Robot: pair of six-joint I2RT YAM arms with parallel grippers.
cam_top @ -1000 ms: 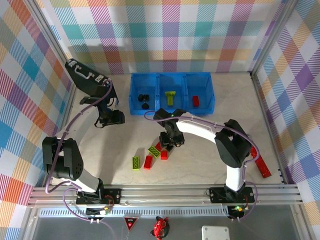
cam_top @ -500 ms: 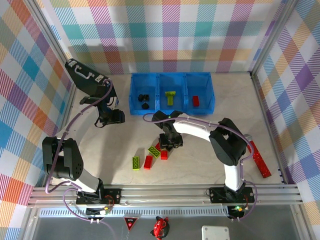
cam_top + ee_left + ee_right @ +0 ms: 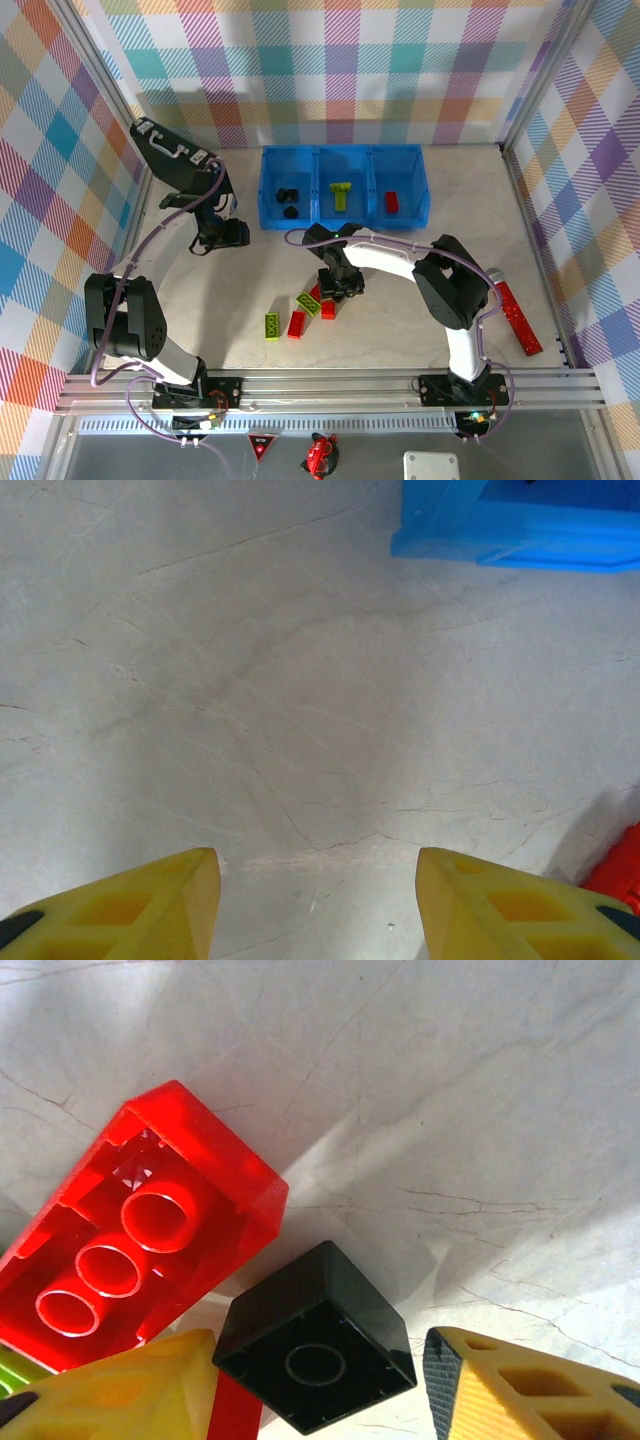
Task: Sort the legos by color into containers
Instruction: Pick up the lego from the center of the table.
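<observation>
My right gripper (image 3: 318, 1385) is down over the loose legos in mid-table, open, with a black lego (image 3: 315, 1345) lying underside-up between its fingers. The left finger touches it and a small gap remains at the right finger. A red lego (image 3: 140, 1240) lies just beyond it. From above, that gripper (image 3: 338, 288) hangs over a cluster of red (image 3: 297, 323) and lime-green legos (image 3: 271, 325). The blue containers (image 3: 262, 190) at the back hold black legos (image 3: 288, 194) on the left, a lime one (image 3: 342, 193) in the middle and a red one (image 3: 391, 202) on the right. My left gripper (image 3: 318, 900) is open over bare table.
A long red stick (image 3: 517, 315) lies at the right, by the wall. The tray's corner (image 3: 500, 530) shows at the top right of the left wrist view. Bare table lies between the tray and the cluster. Checked walls enclose the table.
The right arm's elbow has swung a little left and its jaws have narrowed around the black lego. The left arm has not moved.
</observation>
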